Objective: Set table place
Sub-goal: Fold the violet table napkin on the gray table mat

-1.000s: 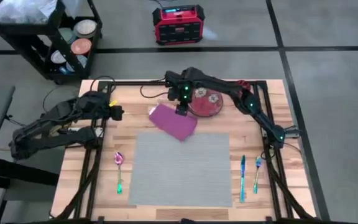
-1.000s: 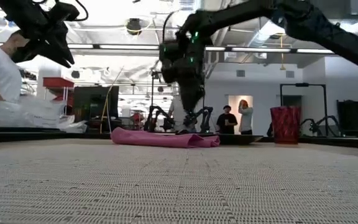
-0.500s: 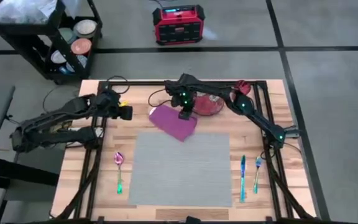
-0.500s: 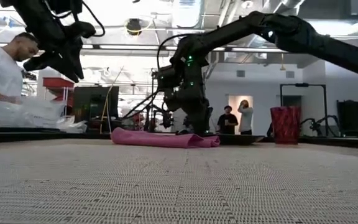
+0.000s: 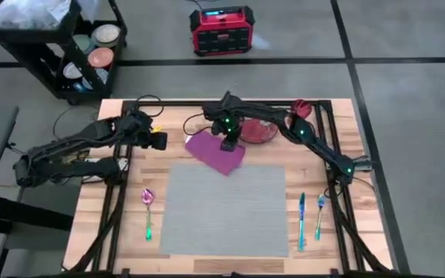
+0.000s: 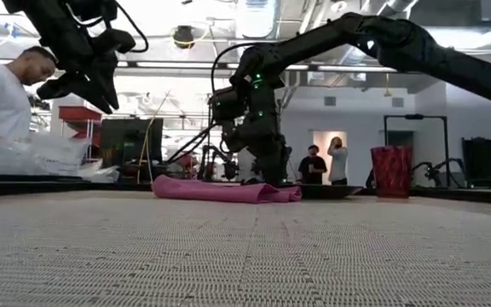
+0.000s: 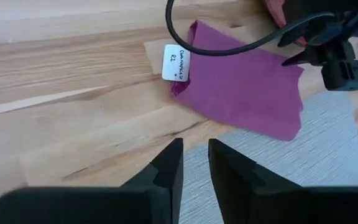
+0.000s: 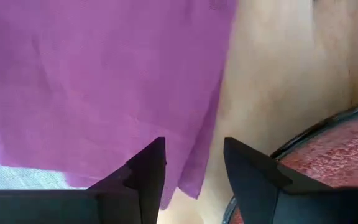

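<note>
Our right end effector (image 5: 227, 144) has dropped low over edge of folded magenta cloth napkin (image 5: 215, 151), fingers apart, empty. Left end effector (image 5: 158, 140) has advanced, nearly closed, empty. We judge napkin pickup next.

Surface (image 5: 188, 123): pale wood planks, black rails. Placemat (image 5: 224, 208): plain grey, fine woven texture. Napkin (image 5: 213, 151): magenta, white tag. Plate (image 5: 263, 131): red, speckled. Cup (image 6: 390, 170): dark red. Arms: black, green lights.

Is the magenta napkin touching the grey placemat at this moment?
Touching. In the high view the napkin overlaps the far edge of the placemat; the left wrist view shows its corner lying on the mat.
</note>
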Tool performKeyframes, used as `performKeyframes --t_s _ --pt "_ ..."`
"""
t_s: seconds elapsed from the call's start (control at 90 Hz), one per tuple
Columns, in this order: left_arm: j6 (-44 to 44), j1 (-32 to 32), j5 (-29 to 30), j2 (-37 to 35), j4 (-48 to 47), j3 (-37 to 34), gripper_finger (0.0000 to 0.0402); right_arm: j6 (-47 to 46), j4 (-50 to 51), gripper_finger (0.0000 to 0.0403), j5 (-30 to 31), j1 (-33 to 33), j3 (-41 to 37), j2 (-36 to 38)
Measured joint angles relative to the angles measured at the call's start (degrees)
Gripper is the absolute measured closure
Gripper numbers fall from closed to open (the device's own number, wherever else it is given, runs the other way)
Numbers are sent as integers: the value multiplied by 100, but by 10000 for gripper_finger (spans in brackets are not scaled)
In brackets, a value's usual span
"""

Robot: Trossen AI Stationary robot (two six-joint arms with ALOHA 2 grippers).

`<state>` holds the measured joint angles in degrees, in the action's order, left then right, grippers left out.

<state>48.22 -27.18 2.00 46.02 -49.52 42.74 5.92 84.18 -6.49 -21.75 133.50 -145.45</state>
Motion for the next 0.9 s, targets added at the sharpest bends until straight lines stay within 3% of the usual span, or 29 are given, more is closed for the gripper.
performKeyframes --t_s 0.678,0.789,0.9 --pt "86 0 -47 0 24 0 341 -111 181 262 -259 45 4 2" --pt "88 0 -189 0 141 0 341 -26 373 262 -471 -31 24 2" --pt "87 0 -362 0 275 0 341 -9 625 262 -1088 -194 30 -67"
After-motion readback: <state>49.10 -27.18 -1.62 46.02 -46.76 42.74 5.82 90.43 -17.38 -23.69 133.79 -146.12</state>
